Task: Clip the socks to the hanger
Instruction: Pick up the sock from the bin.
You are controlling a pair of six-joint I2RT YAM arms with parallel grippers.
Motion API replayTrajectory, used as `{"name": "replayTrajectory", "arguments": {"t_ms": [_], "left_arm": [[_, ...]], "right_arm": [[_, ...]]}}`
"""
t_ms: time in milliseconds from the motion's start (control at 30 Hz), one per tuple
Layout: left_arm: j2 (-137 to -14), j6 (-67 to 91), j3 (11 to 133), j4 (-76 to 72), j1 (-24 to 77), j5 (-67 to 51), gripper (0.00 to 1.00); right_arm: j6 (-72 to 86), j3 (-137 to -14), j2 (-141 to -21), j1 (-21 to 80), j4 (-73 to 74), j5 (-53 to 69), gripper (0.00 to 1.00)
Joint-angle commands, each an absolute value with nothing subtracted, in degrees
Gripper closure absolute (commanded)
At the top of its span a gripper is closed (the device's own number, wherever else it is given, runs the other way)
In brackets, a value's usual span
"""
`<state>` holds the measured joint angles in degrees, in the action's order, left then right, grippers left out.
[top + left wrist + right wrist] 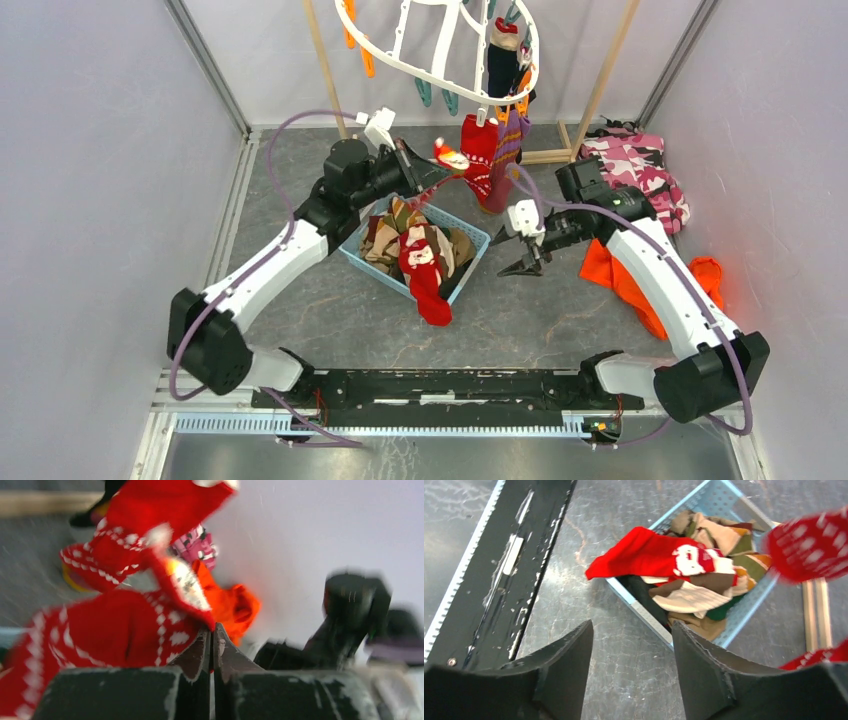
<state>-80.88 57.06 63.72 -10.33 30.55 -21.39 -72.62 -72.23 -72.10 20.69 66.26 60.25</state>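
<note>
L gripper (212, 632) is being kept fully closed, w/ its jaws pinched on the edge of a red sock w/ white pattern (110, 630). That fabric is being held up off the floor, between the light-blue basket (372, 272) and the white hanger (440, 50).

R gripper (631, 627) is being held w/ its jaws moderately wide apart, and nothing is being gripped or touched (grey floor and the basket of socks are being seen below).

More socks (704, 585) in beige, brown and green are being kept piled in the basket, w/ another red sock (428, 285) being draped over its near rim. At the hanger's right side, a hanging red sock (485, 175), a purple/orange striped sock (512, 140) and a navy sock (500, 60) are being held up.

The hanger's top is being cut off by the frame edge. L wrist view is being badly blurred, so where the pinched sock ends and the hanging red sock begins can't be made out. A pink camo garment (640, 165) and an orange cloth (620, 275) are being left on the floor beside the R arm.
</note>
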Motion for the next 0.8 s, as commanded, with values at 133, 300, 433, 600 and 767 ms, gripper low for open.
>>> {"name": "replayTrajectory", "arguments": {"t_ms": [133, 300, 433, 600, 767], "left_arm": [[-68.4, -11.6, 63.6, 3.8, 42.9, -24.2, 0.98], [-62.0, -31.8, 57.2, 1.0, 47.5, -29.7, 0.98], [-62.0, -32.2, 57.2, -1.7, 47.9, -29.9, 0.98], [-63.2, -32.2, 57.1, -3.1, 49.5, -29.8, 0.98], [-63.9, -32.2, 56.7, -4.4, 51.1, -28.1, 0.98]], "right_arm": [[-57.7, -69.3, -70.1, 9.5, 54.0, 74.1, 0.29], [-40.8, -63.8, -68.1, 9.0, 39.8, 74.8, 0.28], [-31.7, -60.5, -66.9, 9.0, 32.2, 77.2, 0.26], [-22.2, -55.9, -65.7, 10.1, 23.9, 80.2, 0.24], [-20.0, -54.6, -65.6, 12.6, 22.2, 79.9, 0.21]]}}
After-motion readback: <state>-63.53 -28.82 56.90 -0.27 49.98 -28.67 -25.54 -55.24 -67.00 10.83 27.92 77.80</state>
